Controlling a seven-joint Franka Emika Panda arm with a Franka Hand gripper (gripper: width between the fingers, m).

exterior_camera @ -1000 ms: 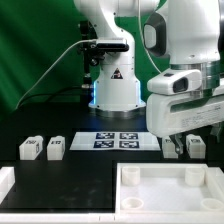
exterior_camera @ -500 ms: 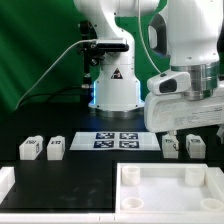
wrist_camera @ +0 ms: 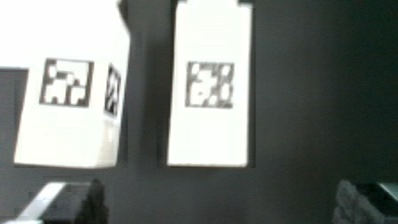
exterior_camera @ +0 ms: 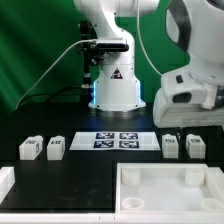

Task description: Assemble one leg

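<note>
Black table (exterior_camera: pixel 85 168), two white legs (wrist_camera: pixel 71 100) (wrist_camera: pixel 214 85) side by side below the wide-open, empty hand (wrist_camera: pixel 217 205), marker board (exterior_camera: pixel 118 139) nearby.

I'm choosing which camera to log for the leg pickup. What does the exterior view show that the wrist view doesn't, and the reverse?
Only the exterior view shows the arm's base, the whole marker board, the two left legs and the rimmed tray piece. Only the wrist view shows the gripper open, its dark fingertips wide apart with nothing between them, and the tags close up. Both show the two right legs, which lie below the gripper.
</note>
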